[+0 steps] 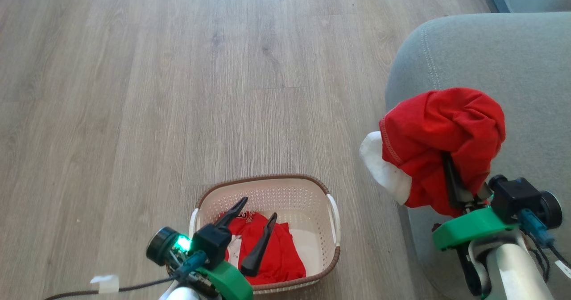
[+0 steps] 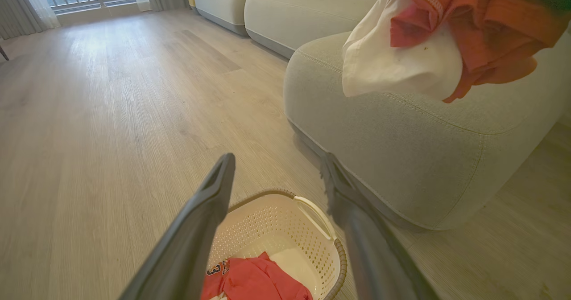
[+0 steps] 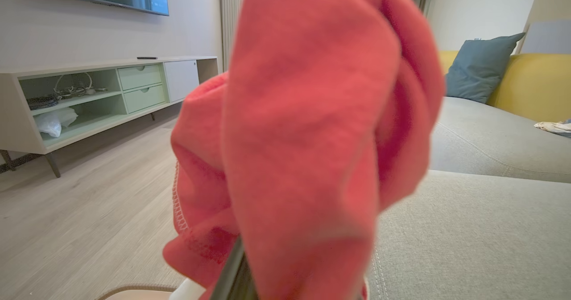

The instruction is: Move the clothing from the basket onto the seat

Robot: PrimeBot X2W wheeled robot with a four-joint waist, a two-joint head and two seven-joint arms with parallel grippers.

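Head view showed the right gripper clamping a red garment over the seat, white end pointing left, left gripper wide above the basket.

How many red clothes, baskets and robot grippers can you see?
Red clothes: 2, the held garment and the basket garment
Baskets: 1, the basket
Grippers: 2, the left gripper and the right gripper
Total: 5
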